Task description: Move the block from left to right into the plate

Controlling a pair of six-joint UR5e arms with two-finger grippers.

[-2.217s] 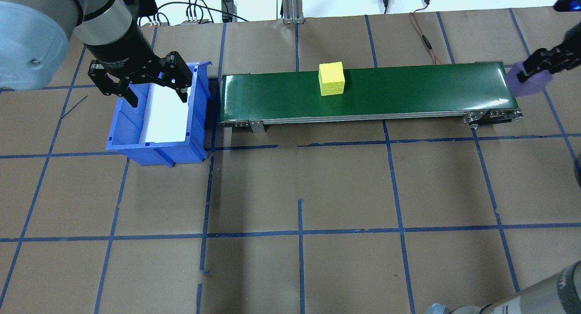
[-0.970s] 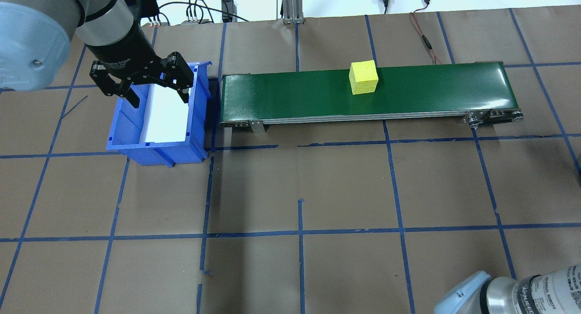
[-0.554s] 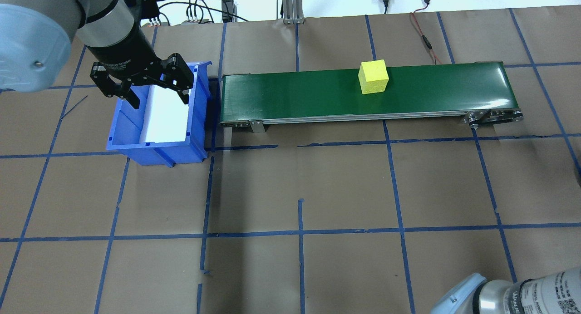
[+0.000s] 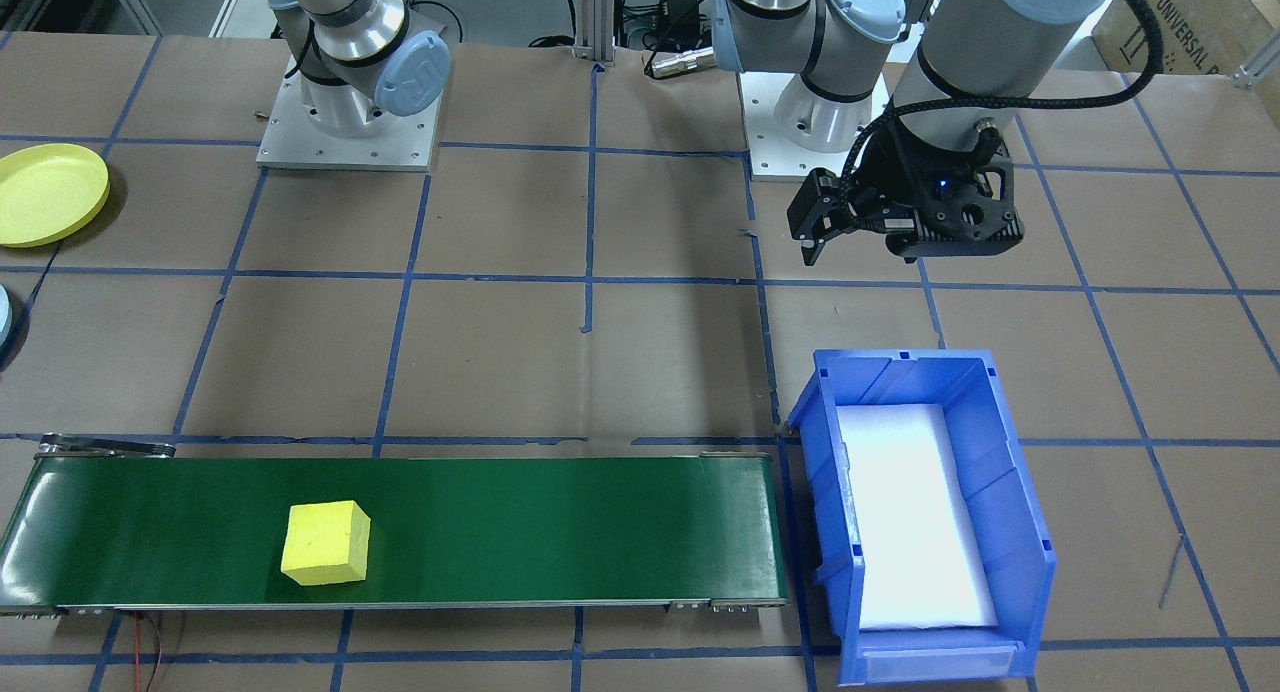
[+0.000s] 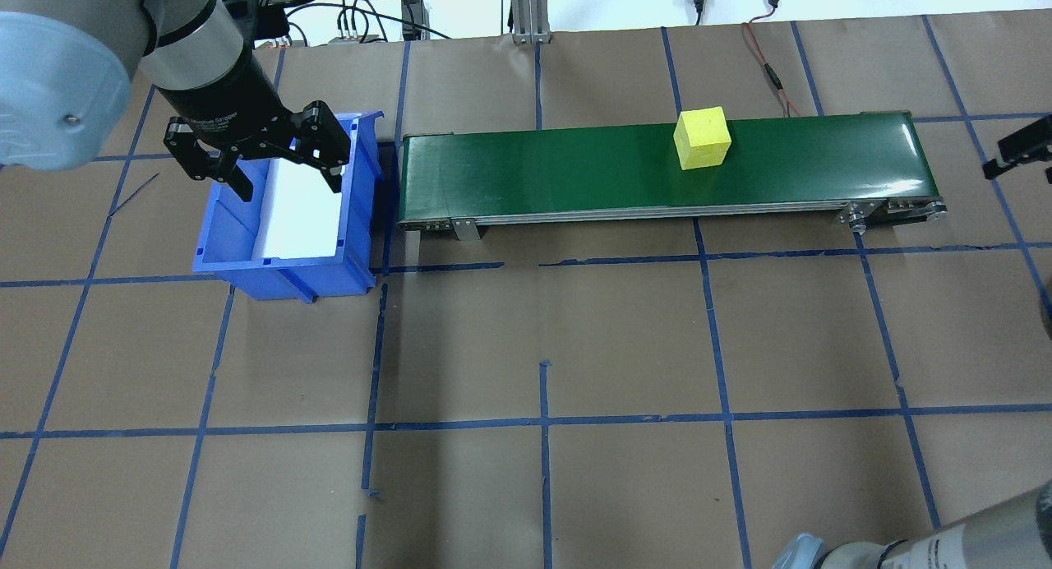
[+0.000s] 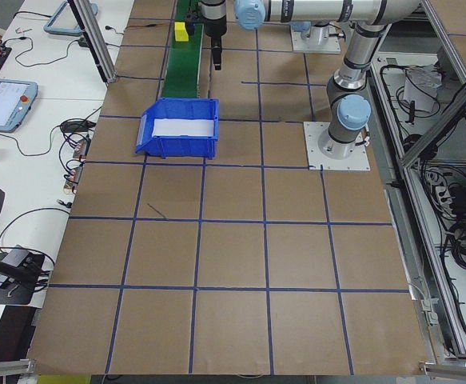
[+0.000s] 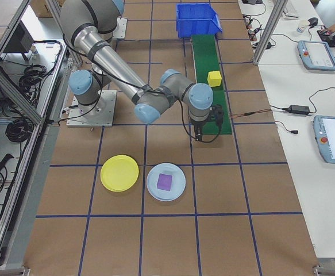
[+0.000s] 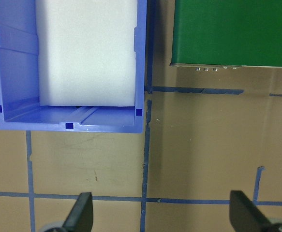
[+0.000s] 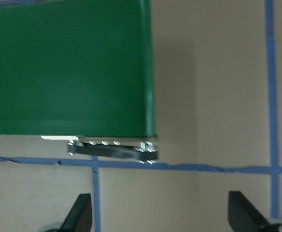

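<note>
A yellow block [image 5: 702, 138] rides on the green conveyor belt [image 5: 534, 170], right of its middle; it also shows in the front view [image 4: 326, 543]. My left gripper [image 5: 289, 182] hangs open and empty over the table beside the blue bin [image 5: 283, 266]. The right gripper [image 9: 162, 215] is open and empty just past the belt's right end [image 9: 68, 67], far right in the overhead view [image 5: 1017, 151]. On the table to the robot's right, a light blue plate [image 7: 176, 190] holds a purple block [image 7: 165, 181], with a yellow plate [image 7: 119, 172] beside it.
The blue bin [image 4: 1010, 532] holds a white foam pad [image 4: 915, 512] and stands at the belt's left end. A red cable [image 5: 768, 67] runs behind the belt. Blue tape lines grid the brown table.
The yellow block has travelled right along the belt. My right gripper held a purple block at the right edge 2.2 s ago, left the view, and is back there empty. The left gripper barely moved.
</note>
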